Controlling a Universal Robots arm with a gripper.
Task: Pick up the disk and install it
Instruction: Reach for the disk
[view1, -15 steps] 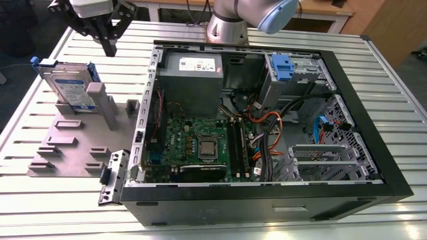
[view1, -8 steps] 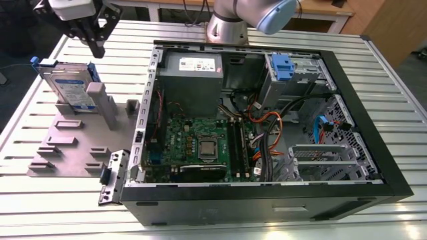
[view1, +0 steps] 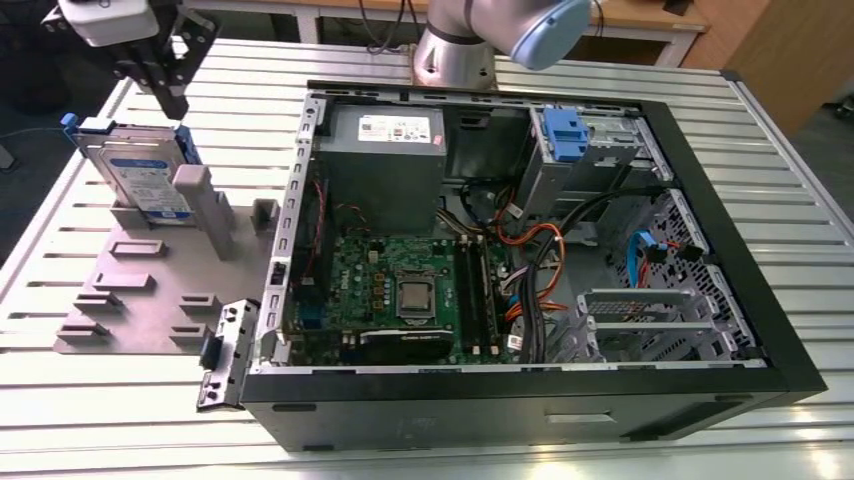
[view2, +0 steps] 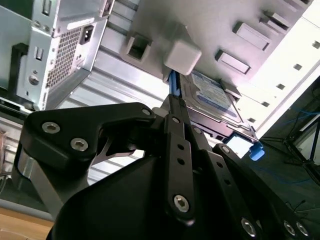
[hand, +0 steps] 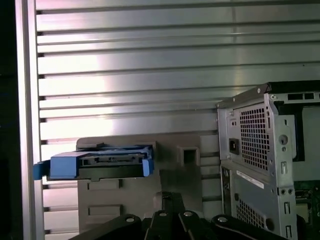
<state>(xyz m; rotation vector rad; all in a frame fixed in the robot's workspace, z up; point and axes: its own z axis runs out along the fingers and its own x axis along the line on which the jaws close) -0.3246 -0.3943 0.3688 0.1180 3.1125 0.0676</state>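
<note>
The disk (view1: 140, 178) stands on edge in a slot of a grey fixture plate (view1: 147, 295), at the exterior view's left of the open computer case. Its white-and-blue label faces forward and its blue handle is on top. My gripper (view1: 174, 105) hangs just above the disk's top edge, shut, with nothing between its fingers and a small gap to the handle. In the first wrist view the blue handle end of the disk (hand: 97, 164) lies beyond the closed gripper (hand: 171, 196). In the second wrist view the disk (view2: 212, 95) lies past the gripper (view2: 172, 100).
The open computer case (view1: 787, 330) lies on its side on the slatted metal table (view1: 80, 410). Inside are a motherboard (view1: 400, 290), a grey power-supply box (view1: 384, 140) and another blue-handled carrier (view1: 565, 135) in the drive bay. The arm's base (view1: 454, 50) stands behind the case.
</note>
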